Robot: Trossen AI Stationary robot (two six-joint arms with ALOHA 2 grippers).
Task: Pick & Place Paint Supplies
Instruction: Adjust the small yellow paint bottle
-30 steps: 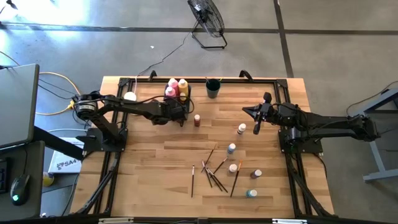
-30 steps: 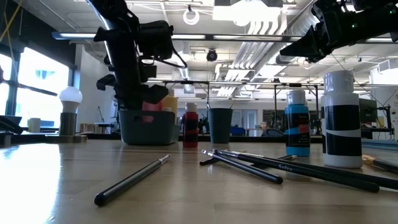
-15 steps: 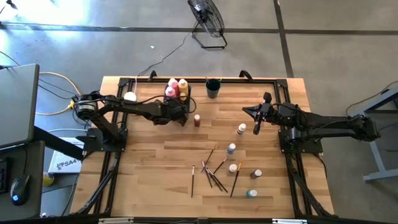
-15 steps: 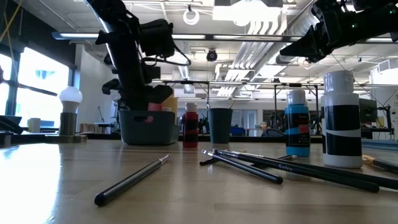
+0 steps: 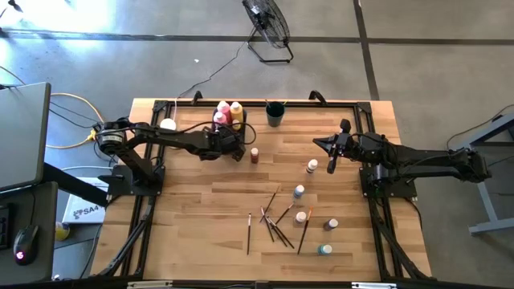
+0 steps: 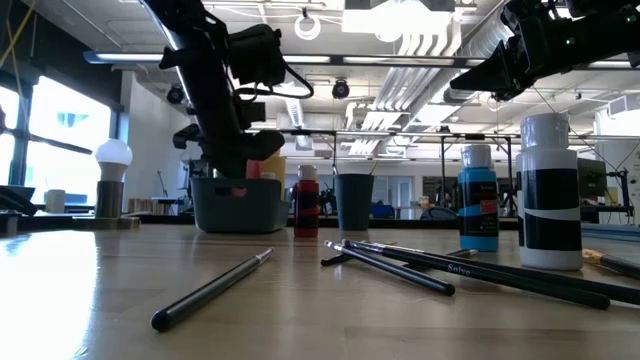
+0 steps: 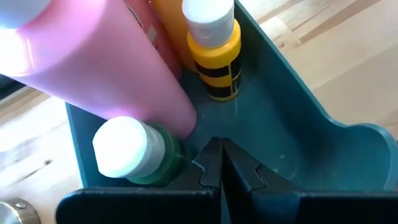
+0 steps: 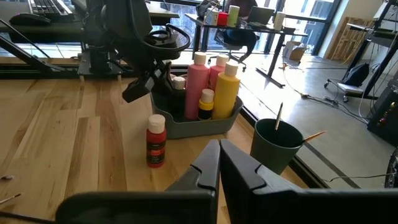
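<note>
White-capped paint bottles (image 5: 299,191) and brushes (image 5: 277,226) are lying scattered on the wooden counter (image 5: 193,217); left gripper (image 7: 219,163) and right gripper (image 8: 219,163) are staying closed, empty.

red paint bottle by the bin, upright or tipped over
Upright. The red paint bottle stands on its base on the table, white cap up, just outside the grey bin, not in it.

Pink squeeze bottle (image 5: 221,108) and yellow squeeze bottle (image 5: 236,109) upright in bin, small bottles (image 5: 299,192) and paintbrushes (image 5: 278,225) scattered on table
</note>
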